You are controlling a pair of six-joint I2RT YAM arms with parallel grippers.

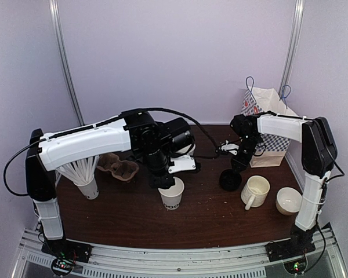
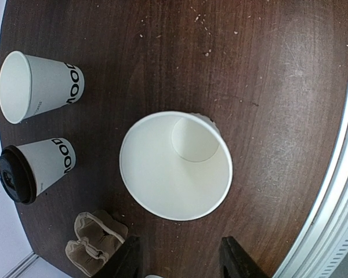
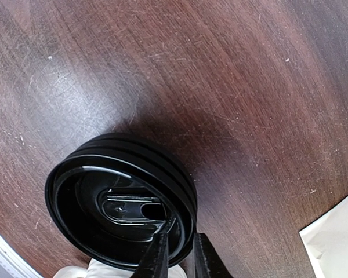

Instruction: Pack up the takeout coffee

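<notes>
Left hand (image 2: 180, 240) released: fingers (image 2: 125, 260) apart with nothing between them, tips just short of the open cup (image 2: 175, 165). From the top camera the hand sits right over that cup. The cup is upright, empty and has no lid. It stands mid tabletop (image 2: 278, 87), toward the front.

The left wrist view shows two more MOO cups, side by side and well apart from the open cup: a lidless cup (image 2: 35, 87) and a lidded cup (image 2: 37, 171). The left arm mostly hides both in the top view.

Right hand (image 3: 181, 234) opening at the rim of the lids (image 3: 93, 191), one finger inside the rim and the other outside. The lids are a black stack with the hollow side facing the wrist camera, resting on the tabletop as far as visible. The stack is just left of the mug (image 1: 255, 191) and in front of the bag (image 1: 267, 133).

A bowl (image 1: 289, 200) sits right of the mug. The pulp carrier (image 1: 119, 167) is left-rear of the open cup, next to the straw cup (image 1: 88, 184).
</notes>
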